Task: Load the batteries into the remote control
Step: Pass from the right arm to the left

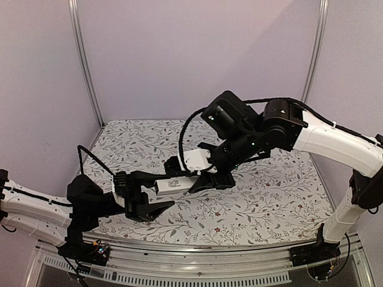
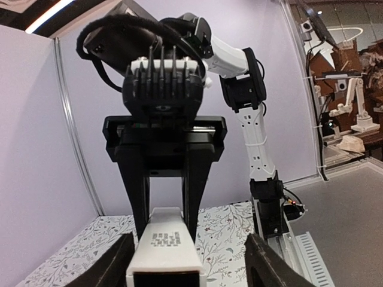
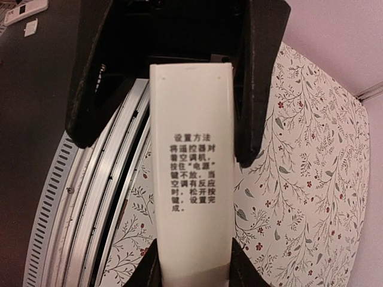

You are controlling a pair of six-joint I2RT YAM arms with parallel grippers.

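Note:
The white remote control (image 1: 176, 183) is held level above the table between the two arms. My right gripper (image 1: 202, 179) is shut on its far end; in the right wrist view my fingers (image 3: 151, 272) clamp the remote (image 3: 191, 179), whose face with black printed text is toward the camera. My left gripper (image 1: 157, 202) is open, with its jaws standing on either side of the remote's near end (image 2: 164, 248) without touching it. The left fingers (image 2: 112, 264) show close to the white bar. No batteries are in view.
The table carries a floral cloth (image 1: 269, 191). A metal rail (image 1: 197, 248) runs along the near edge. Lilac walls with upright poles (image 1: 84, 66) close the back and sides. The right arm's white links (image 1: 335, 143) reach over the right half.

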